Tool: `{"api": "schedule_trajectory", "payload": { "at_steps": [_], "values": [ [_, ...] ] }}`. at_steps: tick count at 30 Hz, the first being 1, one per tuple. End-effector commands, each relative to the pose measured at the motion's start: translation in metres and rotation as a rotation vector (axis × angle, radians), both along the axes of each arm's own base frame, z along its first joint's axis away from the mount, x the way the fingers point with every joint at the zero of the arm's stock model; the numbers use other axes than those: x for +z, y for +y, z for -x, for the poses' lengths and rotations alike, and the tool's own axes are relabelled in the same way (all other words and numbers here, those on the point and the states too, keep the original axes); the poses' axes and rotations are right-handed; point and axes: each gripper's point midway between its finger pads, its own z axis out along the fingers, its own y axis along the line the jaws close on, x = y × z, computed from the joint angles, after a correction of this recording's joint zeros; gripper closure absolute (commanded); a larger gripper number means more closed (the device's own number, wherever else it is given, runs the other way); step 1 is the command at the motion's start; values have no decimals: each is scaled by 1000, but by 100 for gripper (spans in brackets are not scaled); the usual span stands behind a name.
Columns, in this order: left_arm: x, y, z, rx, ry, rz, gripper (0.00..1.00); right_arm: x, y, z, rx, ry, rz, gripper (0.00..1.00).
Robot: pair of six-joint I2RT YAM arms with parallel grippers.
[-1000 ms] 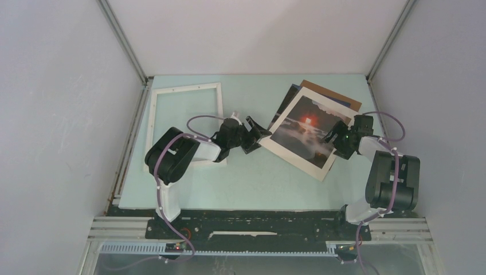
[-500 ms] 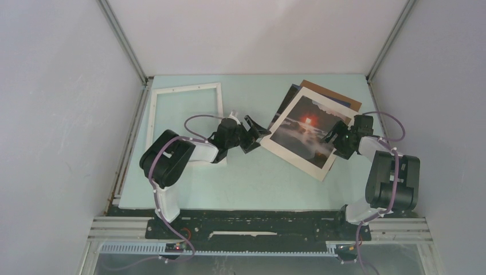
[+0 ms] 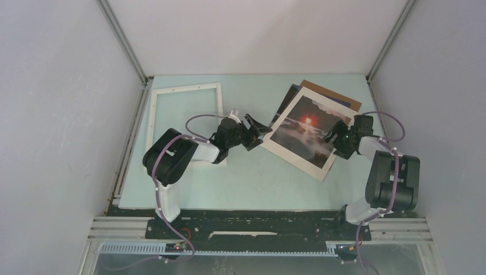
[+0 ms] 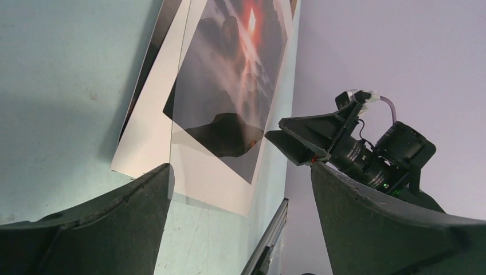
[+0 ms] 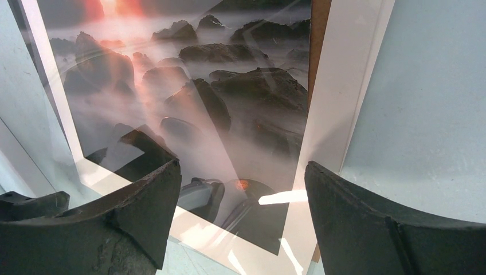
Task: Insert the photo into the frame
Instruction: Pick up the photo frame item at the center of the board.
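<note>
The photo (image 3: 306,133), a dark landscape with a red-orange glow and a wide white border, lies tilted at the table's back right. It also shows in the left wrist view (image 4: 223,86) and in the right wrist view (image 5: 189,103), where its surface reflects glare. The white frame (image 3: 186,87) lies flat at the back left. My left gripper (image 3: 258,130) is open and raised at the photo's left corner (image 4: 240,177). My right gripper (image 3: 334,137) is open at the photo's right edge, its jaws either side of the lower border (image 5: 243,172).
A brown backing board (image 3: 338,94) and a dark sheet (image 3: 285,102) stick out from under the photo. The left arm's forearm lies over the frame's near right corner. Grey walls close in on three sides. A metal rail (image 4: 269,235) runs along the table edge.
The left gripper has risen slightly but stays at the photo's corner. The right arm and the photo have not visibly moved.
</note>
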Motion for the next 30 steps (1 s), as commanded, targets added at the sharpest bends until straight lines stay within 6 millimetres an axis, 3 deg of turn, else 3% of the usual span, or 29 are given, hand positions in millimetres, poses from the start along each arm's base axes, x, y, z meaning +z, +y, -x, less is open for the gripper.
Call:
{"api": "schedule_trajectory", "payload": {
  "at_steps": [1, 9, 19, 25, 27, 30],
  "values": [
    [17, -12, -8, -15, -32, 76, 7, -4, 2, -3, 15, 2, 7, 13],
    [-4, -16, -18, -20, -4, -43, 23, -4, 4, -3, 20, 1, 3, 13],
    [-15, -18, -33, -49, -36, -172, 60, 1, 4, -3, 27, -11, 5, 13],
    [-11, -15, -37, -79, -65, -274, 80, 6, 4, -4, 27, -24, 7, 13],
    [-8, -16, -39, -92, -75, -289, 82, 8, 5, -4, 30, -32, 6, 13],
    [-8, -21, -37, -125, -73, -277, 76, 12, 5, -4, 32, -39, 8, 13]
  ]
}}
